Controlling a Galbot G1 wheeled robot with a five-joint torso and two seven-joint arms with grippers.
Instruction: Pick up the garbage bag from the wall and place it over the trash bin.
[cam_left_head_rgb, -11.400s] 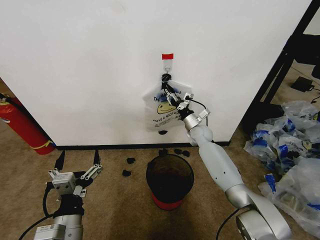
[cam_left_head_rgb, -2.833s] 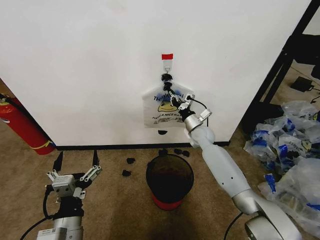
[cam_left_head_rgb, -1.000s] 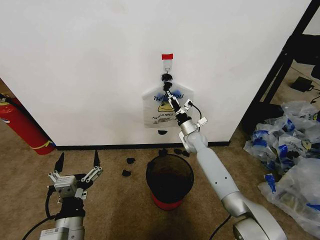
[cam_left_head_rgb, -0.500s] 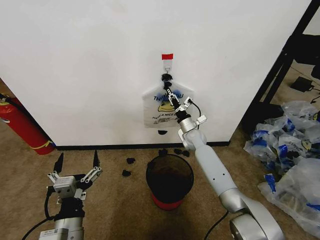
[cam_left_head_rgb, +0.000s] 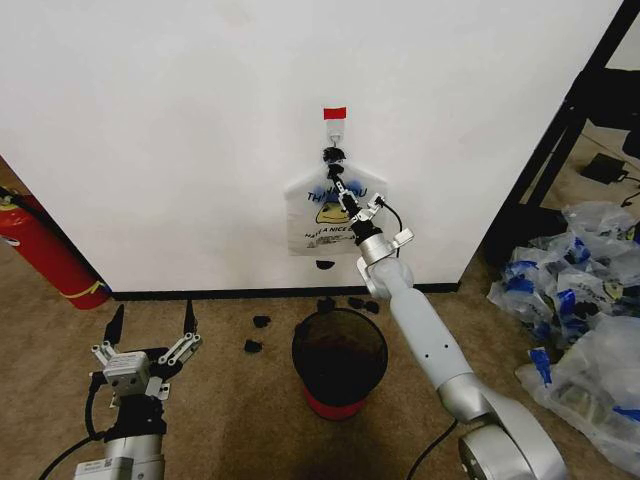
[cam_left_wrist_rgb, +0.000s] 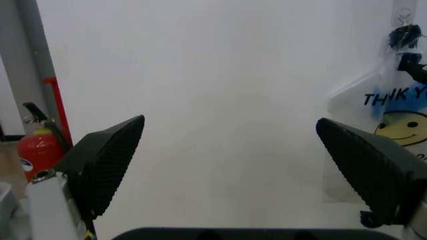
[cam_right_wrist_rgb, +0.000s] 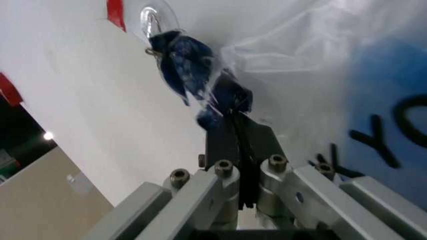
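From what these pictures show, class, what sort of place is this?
Probably a lab or test room: brown carpet, a plain white wall with a hook, a fire extinguisher in the corner, and a heap of plastic bags beside a black rack.

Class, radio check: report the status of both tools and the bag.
Right tool shut on the bag near its knot. Bag hangs from wall hook. Left tool open, raised off to the left. Nothing in the way.

The garbage bag (cam_left_head_rgb: 332, 212) is translucent white with black lettering and a yellow smiley face. Above it, a red tape strip (cam_left_head_rgb: 334, 113) marks the white wall (cam_left_head_rgb: 180, 130). Below it, the trash bin (cam_left_head_rgb: 340, 362) is dark mesh with a red base.
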